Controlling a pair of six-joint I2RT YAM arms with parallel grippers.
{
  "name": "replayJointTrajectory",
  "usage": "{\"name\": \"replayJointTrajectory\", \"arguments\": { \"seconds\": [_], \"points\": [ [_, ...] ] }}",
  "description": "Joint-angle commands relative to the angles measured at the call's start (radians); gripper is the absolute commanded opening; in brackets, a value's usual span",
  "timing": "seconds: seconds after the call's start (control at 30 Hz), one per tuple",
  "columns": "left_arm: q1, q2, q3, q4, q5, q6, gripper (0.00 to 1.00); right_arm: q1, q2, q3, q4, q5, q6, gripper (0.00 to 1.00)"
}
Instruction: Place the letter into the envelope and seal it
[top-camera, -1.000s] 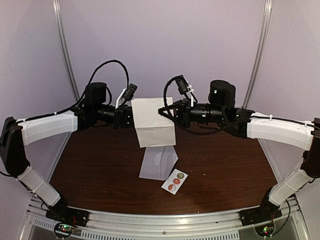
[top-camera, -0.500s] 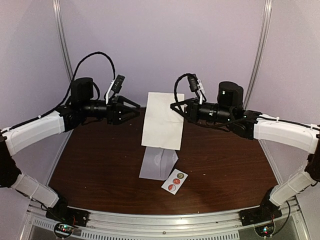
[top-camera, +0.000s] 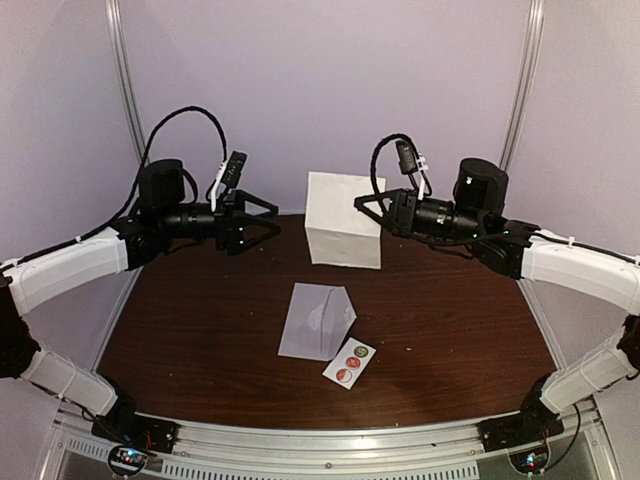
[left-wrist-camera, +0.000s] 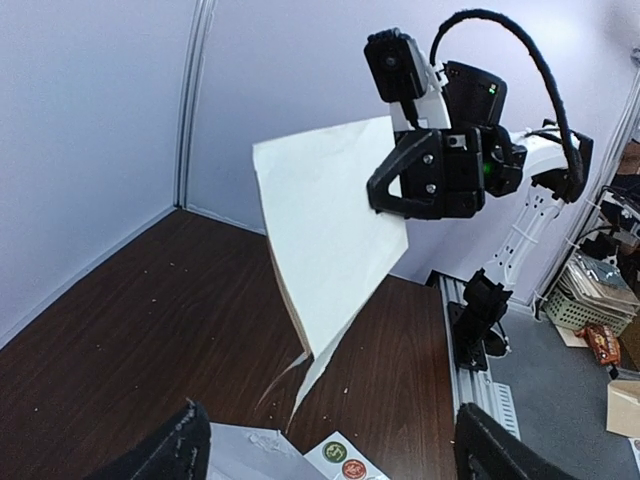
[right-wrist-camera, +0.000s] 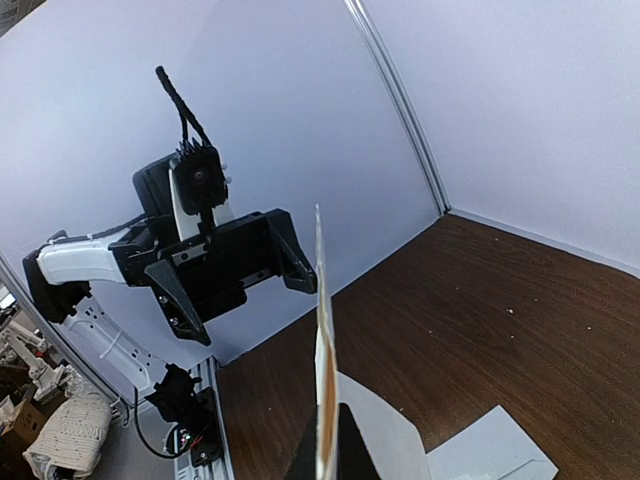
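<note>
Letter: the white folded paper letter (top-camera: 343, 218) hangs in the air over the far middle of the dark brown wooden surface (top-camera: 200, 320), well above it, its lower edge free.
Letter handling: likely very light and limp. In the left wrist view it bows and tapers to a loose lower corner, so it should flex at any push. A pinch at one edge holds it, but a second hold on the opposite edge would probably be needed to steer it.
Envelope: the flat pale grey paper envelope (top-camera: 312, 325) lies on the surface, nearer than the letter and apart from it. Its triangular flap appears folded out toward the right.
Envelope handling: thin, light and flush to the wood, so it will probably slide if nudged. The flap or a corner looks the easiest place to take hold, and the mouth needs lifting before paper will enter.
Right tool: the right tool (top-camera: 372, 214) is clamped on the letter's right edge, fingers closed across the sheet.
Left tool: the left tool (top-camera: 272, 217) is spread wide and holds nothing. It points at the letter's left edge from just beside it, without touching.
Stickers: a small white sticker strip with round coloured dots (top-camera: 349, 363) lies just near-right of the envelope.
</note>
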Motion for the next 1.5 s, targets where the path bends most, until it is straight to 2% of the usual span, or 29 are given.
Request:
{"name": "replayJointTrajectory", "arguments": {
  "seconds": [0.0, 0.2, 0.37, 0.63, 0.83, 1.23, 1.33, 1.47],
  "points": [
    [-0.064, -0.018, -0.01, 0.014, -0.07, 0.055, 0.86, 0.029, 0.008, 0.044, 0.063, -0.099, 0.071, 0.0],
    [-0.142, -0.177, -0.113, 0.05, -0.432, 0.164, 0.87, 0.04, 0.059, 0.138, -0.087, -0.017, 0.134, 0.0],
    [-0.228, -0.268, -0.167, 0.061, -0.668, 0.297, 0.87, 0.04, 0.118, 0.186, -0.154, -0.009, 0.201, 0.0],
    [-0.409, -0.164, -0.115, -0.065, -0.924, 0.514, 0.87, 0.051, 0.174, 0.201, -0.198, -0.04, 0.258, 0.0],
    [-0.472, -0.099, -0.109, -0.095, -1.015, 0.583, 0.87, 0.057, 0.19, 0.224, -0.266, -0.073, 0.249, 0.0],
    [-0.509, -0.029, -0.105, -0.099, -1.116, 0.629, 0.88, 0.092, 0.257, 0.283, -0.318, -0.14, 0.271, 0.0],
    [-0.521, -0.018, -0.111, -0.088, -1.15, 0.641, 0.94, 0.092, 0.272, 0.289, -0.319, -0.149, 0.297, 0.0],
    [-0.532, -0.01, -0.123, -0.069, -1.193, 0.657, 0.96, 0.092, 0.284, 0.298, -0.319, -0.154, 0.338, 0.0]
  ]
}}
